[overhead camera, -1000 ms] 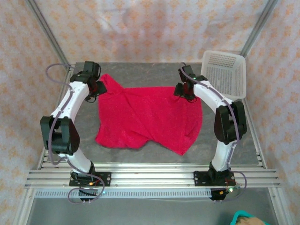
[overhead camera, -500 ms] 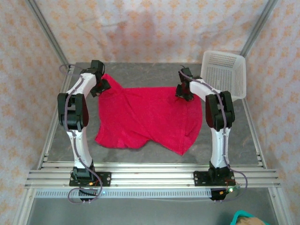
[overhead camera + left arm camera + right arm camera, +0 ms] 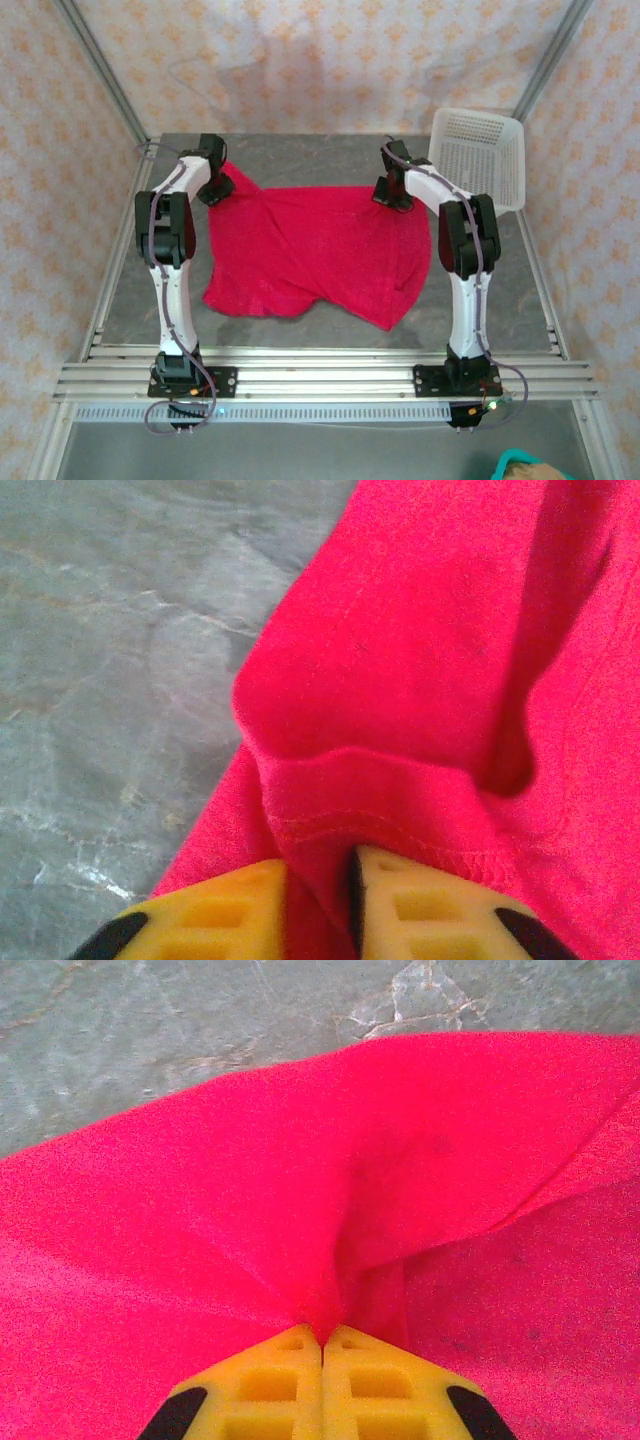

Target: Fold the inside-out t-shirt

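Note:
The inside-out t-shirt (image 3: 315, 250) is bright red-pink and lies spread across the middle of the grey table. My left gripper (image 3: 216, 190) is at its far left corner. In the left wrist view its yellow fingers (image 3: 215, 920) are still closing around a hemmed fold of the t-shirt (image 3: 400, 680). My right gripper (image 3: 392, 193) is at the far right edge of the cloth. In the right wrist view its yellow fingers (image 3: 265, 1385) are pressed together, pinching a raised pleat of the t-shirt (image 3: 300, 1190).
A white mesh basket (image 3: 480, 155) stands at the far right corner of the table, close to my right arm. Bare grey table (image 3: 300, 155) lies beyond the shirt and along the near edge. Metal frame posts (image 3: 95, 60) flank the table.
The right gripper has closed on the shirt's far edge; the left is still closing. The left gripper has moved slightly right onto the corner, and both arms now reach straighter toward the far side.

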Controlling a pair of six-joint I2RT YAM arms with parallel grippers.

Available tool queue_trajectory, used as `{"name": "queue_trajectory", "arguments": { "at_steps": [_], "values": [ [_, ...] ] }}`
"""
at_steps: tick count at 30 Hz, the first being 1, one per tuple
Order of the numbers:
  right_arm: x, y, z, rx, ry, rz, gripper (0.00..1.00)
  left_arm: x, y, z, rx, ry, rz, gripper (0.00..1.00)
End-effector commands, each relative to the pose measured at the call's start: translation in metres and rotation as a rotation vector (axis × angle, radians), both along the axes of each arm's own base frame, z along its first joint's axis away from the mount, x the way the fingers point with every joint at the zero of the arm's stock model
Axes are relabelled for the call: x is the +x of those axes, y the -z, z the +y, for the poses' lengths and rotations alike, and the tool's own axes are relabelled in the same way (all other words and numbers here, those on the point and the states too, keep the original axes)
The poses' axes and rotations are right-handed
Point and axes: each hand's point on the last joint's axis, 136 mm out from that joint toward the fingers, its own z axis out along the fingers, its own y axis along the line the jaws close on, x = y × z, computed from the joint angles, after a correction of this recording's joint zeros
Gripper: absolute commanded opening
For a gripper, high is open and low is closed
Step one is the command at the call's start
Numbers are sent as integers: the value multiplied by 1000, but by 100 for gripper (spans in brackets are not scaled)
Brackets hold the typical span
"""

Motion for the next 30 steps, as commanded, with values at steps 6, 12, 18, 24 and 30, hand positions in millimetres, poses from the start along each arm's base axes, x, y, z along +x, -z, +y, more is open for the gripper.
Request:
{"name": "queue_trajectory", "arguments": {
  "at_steps": [6,12,18,24,30],
  "values": [
    [-12,-116,-7,-12,-45,-138,0,0,-43,16,33,-42,-43,0],
    [-31,-191,-12,13,-51,-260,0,-16,-130,23,83,-65,-184,0],
    [-59,-282,-17,71,-51,-443,0,-51,-255,32,157,-115,-432,0],
    [-80,-303,-22,84,-49,-492,1,-94,-347,31,178,-126,-661,0],
    [-71,-268,-1,131,-81,-411,12,-95,-340,17,110,-80,-665,0]
  ]
}}
